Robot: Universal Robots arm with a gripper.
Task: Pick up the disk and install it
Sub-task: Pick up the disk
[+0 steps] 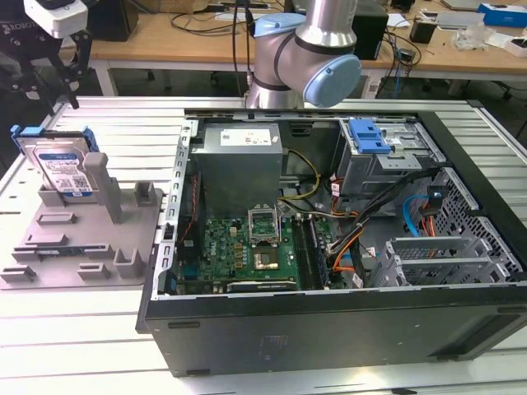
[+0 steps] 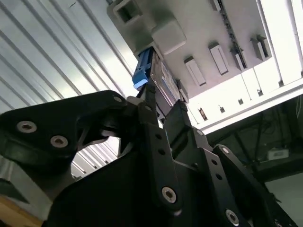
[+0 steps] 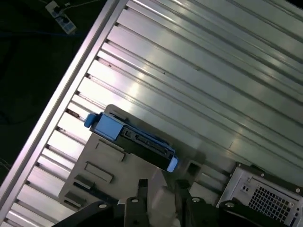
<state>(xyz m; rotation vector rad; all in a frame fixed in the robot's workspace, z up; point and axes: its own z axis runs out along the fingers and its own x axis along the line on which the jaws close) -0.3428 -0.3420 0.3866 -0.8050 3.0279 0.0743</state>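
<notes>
The disk (image 1: 62,167), a silver-grey drive with a white-and-blue label in a blue carrier bracket, stands on edge at the far end of a grey holder (image 1: 82,243), at the exterior view's left. My gripper (image 1: 51,86) hangs above it, open, with nothing between its fingers and not touching it. In the first wrist view the disk's blue top edge (image 3: 132,139) lies ahead of the spread gripper (image 3: 162,189). In the second wrist view the disk (image 2: 142,71) shows just beyond the gripper (image 2: 164,111).
An open computer case (image 1: 329,329) lies at the exterior view's right, with motherboard, cables and a grey drive cage carrying a fixed blue tab (image 1: 368,136). The arm's base (image 1: 309,58) stands behind the case. The table is ribbed aluminium (image 3: 203,71).
</notes>
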